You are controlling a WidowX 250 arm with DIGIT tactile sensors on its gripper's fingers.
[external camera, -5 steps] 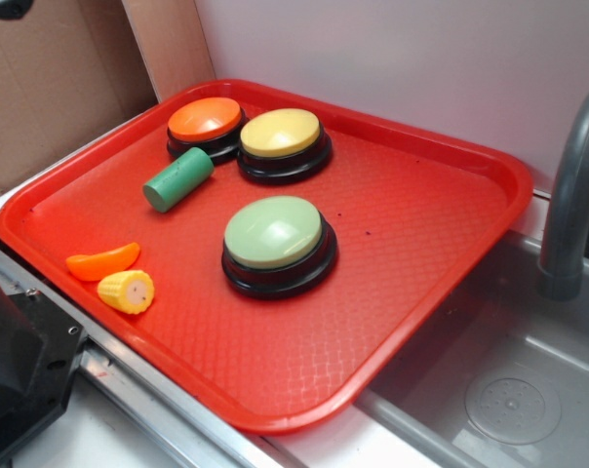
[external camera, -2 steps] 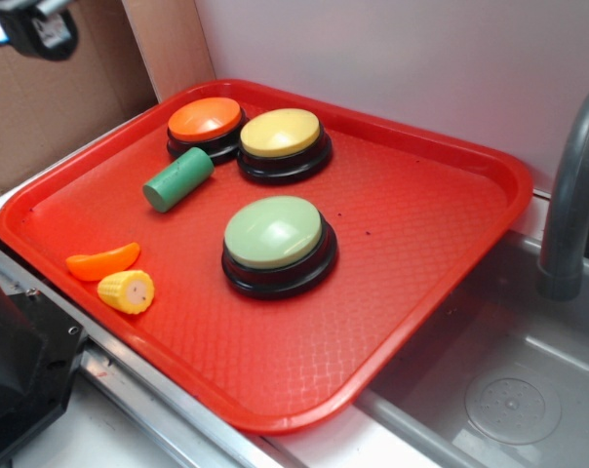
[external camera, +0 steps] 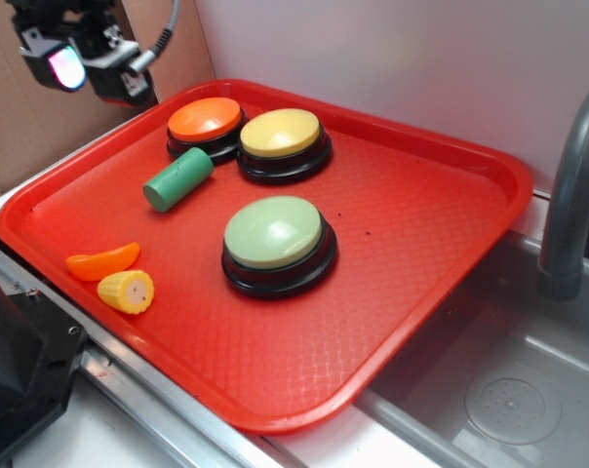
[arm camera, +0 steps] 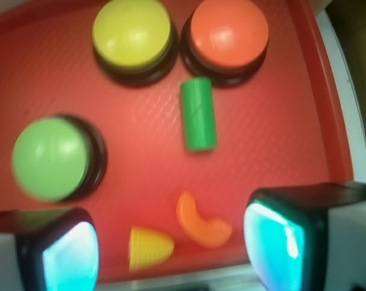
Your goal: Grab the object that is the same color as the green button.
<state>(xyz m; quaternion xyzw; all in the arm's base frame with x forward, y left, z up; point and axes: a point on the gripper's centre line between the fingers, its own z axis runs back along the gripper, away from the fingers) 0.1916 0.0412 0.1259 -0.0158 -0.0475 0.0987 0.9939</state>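
The gripper (external camera: 85,68) has swung into sight at the upper left within the last second, where before only a sliver of it showed at the corner; it now hangs high above the far-left edge of the red tray (external camera: 441,156). From the wrist view its two fingers (arm camera: 289,242) stand wide apart with nothing between them. The dark-green cylinder (external camera: 178,179) lies on its side on the tray, just in front of the orange button (external camera: 206,119) and close to the yellow button (external camera: 280,133), well apart from the pale green button (external camera: 274,232). An orange slice (external camera: 102,260) and a corn piece (external camera: 126,291) sit nearer the front edge. Nothing on the tray has shifted, so I judge this is the approach only: the arm must come down and line up across the cylinder's narrow width, minding the orange button beside it.
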